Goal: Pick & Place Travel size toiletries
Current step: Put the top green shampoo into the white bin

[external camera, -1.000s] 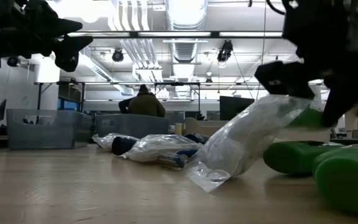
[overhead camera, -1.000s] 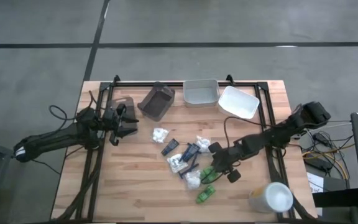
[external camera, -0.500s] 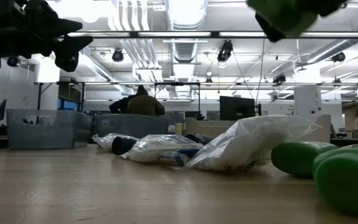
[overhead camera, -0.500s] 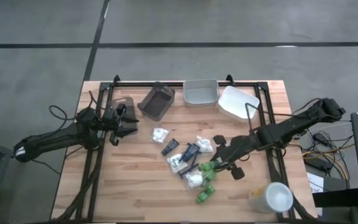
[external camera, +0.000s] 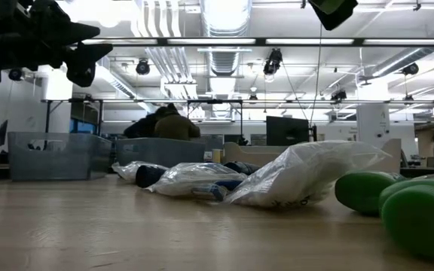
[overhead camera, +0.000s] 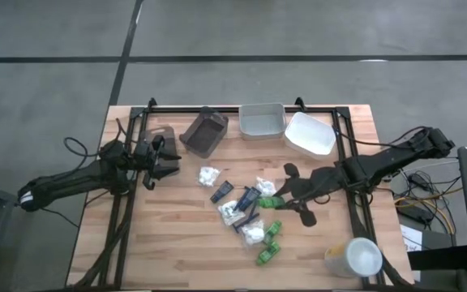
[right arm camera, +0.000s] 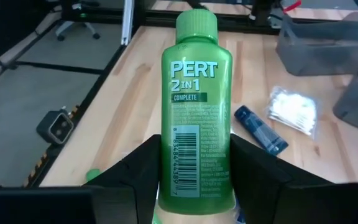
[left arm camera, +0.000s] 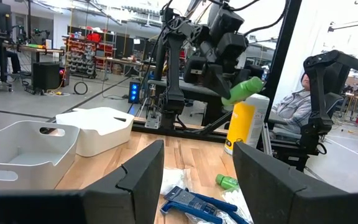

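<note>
My right gripper (right arm camera: 196, 149) is shut on a bright green bottle (right arm camera: 196, 93) marked "PERT 2 in 1", high above the middle-right of the table (overhead camera: 267, 200). In the low view only its dark underside (external camera: 334, 10) shows at the top. Below lies the pile of toiletries: white crinkly packets (overhead camera: 252, 235) (external camera: 300, 177), navy tubes (overhead camera: 222, 191), and more green bottles (overhead camera: 267, 254) (external camera: 420, 218) lying on their sides. My left gripper (overhead camera: 159, 161) hovers open over the table's left part, apart from everything. My right gripper pinches the green bottle's lower body (right arm camera: 194, 186), near its bottom end, between the two fingers (right arm camera: 138, 171). The fingers come from the table's right and lie along the bottle. The bottle is lifted clear, its cap (right arm camera: 196, 28) pointing away toward the table's left, label up.
Along the far edge stand a brown tray (overhead camera: 204, 132), a grey tray (overhead camera: 263, 120) and a white tray (overhead camera: 310, 133). A big white cup (overhead camera: 353, 257) stands at the near right corner. Bare wood lies near the table's near-left part. A person sits beyond the table (external camera: 173, 124).
My right gripper has risen from the pile with the green bottle and moved a little toward the far edge; the bottle is lifted clear. A white packet that was propped up against the gripper has fallen back flat onto the table. My left arm has kept still.
</note>
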Tool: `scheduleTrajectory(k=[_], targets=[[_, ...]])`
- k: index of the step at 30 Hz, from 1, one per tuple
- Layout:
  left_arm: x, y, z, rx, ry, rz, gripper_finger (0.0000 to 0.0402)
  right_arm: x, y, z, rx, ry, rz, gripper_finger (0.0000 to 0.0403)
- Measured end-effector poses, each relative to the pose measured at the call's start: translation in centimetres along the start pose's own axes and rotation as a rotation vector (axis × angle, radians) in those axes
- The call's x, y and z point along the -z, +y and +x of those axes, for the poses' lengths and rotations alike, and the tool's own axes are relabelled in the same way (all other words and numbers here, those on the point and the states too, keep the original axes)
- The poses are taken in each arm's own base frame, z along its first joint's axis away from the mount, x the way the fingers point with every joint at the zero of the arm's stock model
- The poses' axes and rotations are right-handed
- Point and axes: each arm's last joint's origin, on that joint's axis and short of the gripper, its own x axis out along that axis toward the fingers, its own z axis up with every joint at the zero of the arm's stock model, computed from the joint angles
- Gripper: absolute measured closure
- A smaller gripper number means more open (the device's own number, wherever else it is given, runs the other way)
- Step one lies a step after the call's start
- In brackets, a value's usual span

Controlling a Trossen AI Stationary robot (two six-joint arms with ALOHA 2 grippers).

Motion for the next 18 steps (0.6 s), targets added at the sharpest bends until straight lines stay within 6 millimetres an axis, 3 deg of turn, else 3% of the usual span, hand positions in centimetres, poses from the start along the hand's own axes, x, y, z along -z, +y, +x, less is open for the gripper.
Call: scheduleTrajectory(k=[8, 18], targets=[[0.0, 0.0, 0.0, 0.000, 0.000, 0.000, 0.0204, -0.5, -2.7, -0.1, 0.100, -0.016, 0.033, 0.0245], [0.0, 0.0, 0.0, 0.000, 0.000, 0.000, 0.0204, -0.6, -7.6, -0.8, 0.279, -0.021, 0.046, 0.0229]])
